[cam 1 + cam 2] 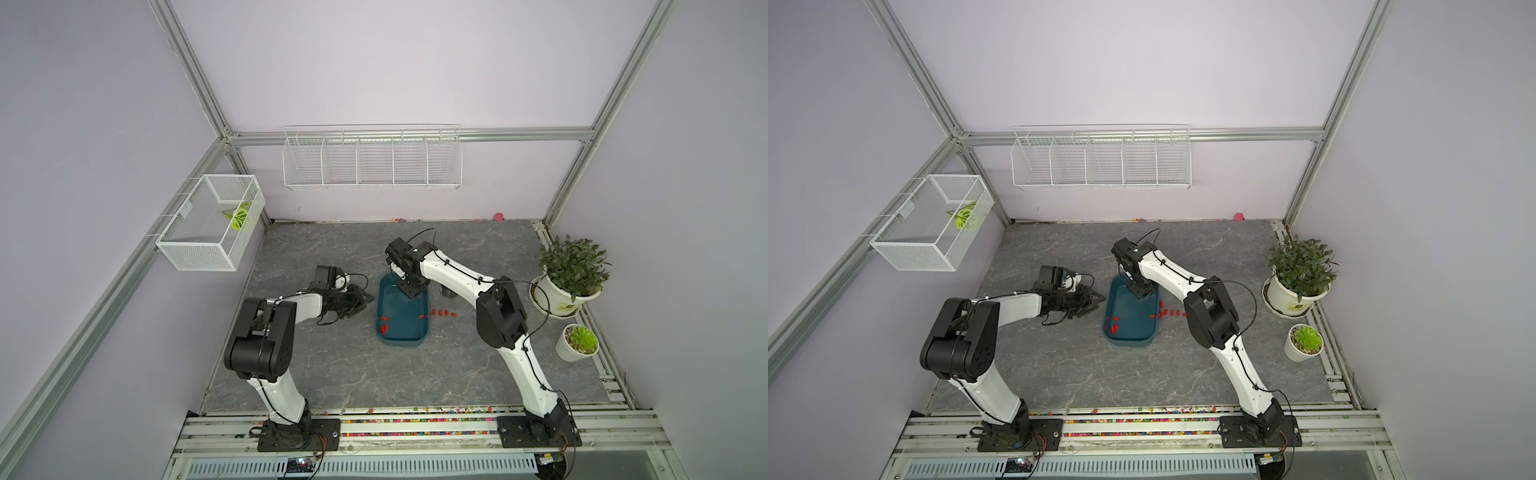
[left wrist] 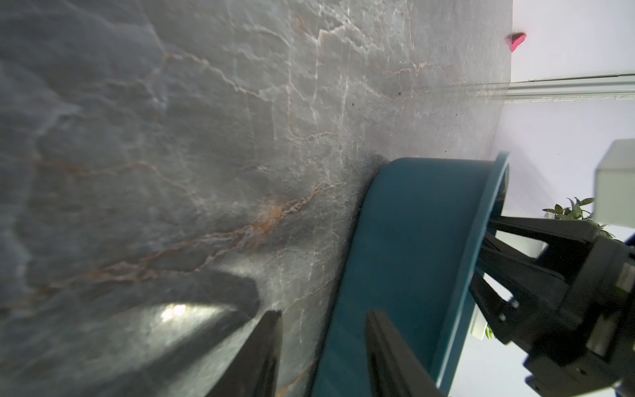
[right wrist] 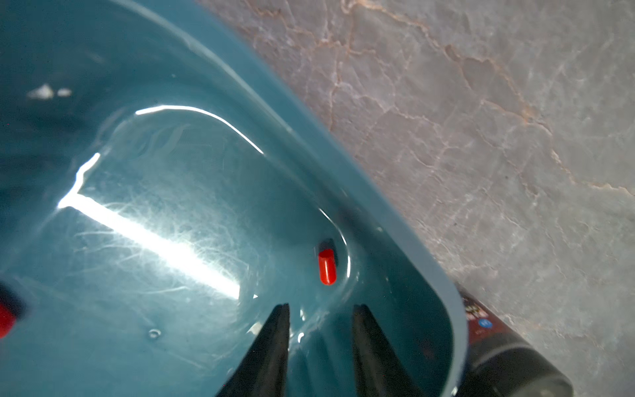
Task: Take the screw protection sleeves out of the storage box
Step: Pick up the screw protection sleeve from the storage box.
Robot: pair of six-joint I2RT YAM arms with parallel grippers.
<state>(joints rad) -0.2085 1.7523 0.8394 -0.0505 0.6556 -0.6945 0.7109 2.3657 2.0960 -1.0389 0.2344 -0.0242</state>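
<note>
The teal storage box (image 1: 402, 337) (image 1: 1130, 341) sits mid-table. Red screw protection sleeves (image 1: 383, 328) (image 1: 1114, 328) lie in its near left corner, and several more (image 1: 442, 312) (image 1: 1169, 312) lie on the table to its right. My right gripper (image 1: 411, 293) (image 3: 321, 307) is down inside the box's far end, open and empty. One sleeve (image 3: 326, 266) lies on the box floor just ahead of its fingertips, near a rounded corner. My left gripper (image 1: 365, 301) (image 2: 324, 314) is open beside the box's left outer wall (image 2: 412, 240), holding nothing.
A small black canister (image 1: 446, 293) (image 3: 508, 361) stands just outside the box's far right corner. Two potted plants (image 1: 569, 282) (image 1: 579, 340) stand at the right edge. White wire baskets (image 1: 210, 228) (image 1: 372, 160) hang on the walls. Coloured beads (image 1: 415, 419) fill the front rail.
</note>
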